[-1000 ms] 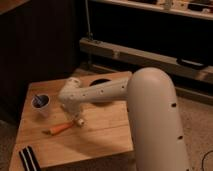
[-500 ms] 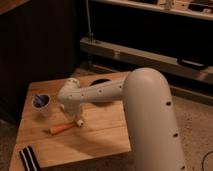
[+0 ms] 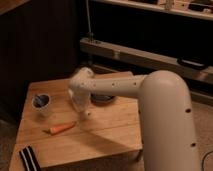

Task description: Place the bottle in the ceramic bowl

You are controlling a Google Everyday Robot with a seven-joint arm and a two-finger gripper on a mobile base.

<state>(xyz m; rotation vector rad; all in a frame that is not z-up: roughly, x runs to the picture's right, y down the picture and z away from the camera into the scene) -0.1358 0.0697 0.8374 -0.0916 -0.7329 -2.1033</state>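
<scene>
My gripper (image 3: 86, 111) hangs down from the white arm's wrist (image 3: 82, 81) over the middle of the wooden table (image 3: 107, 132). It is just right of and above the carrot's right end. A pale slim shape hangs with the gripper, and I cannot tell it apart as the bottle. The black ceramic bowl (image 3: 103, 99) sits just right of the gripper, on the far side of the table. The arm hides part of it.
A small pale cup with a blue inside (image 3: 41, 102) stands at the table's left. An orange carrot (image 3: 62, 128) lies in front of the gripper. A black-and-white striped object (image 3: 29, 159) lies at the front left corner. A dark shelf unit stands behind the table.
The gripper has moved a little to the right and slightly up, closer to the bowl. The cup and the carrot have not moved.
</scene>
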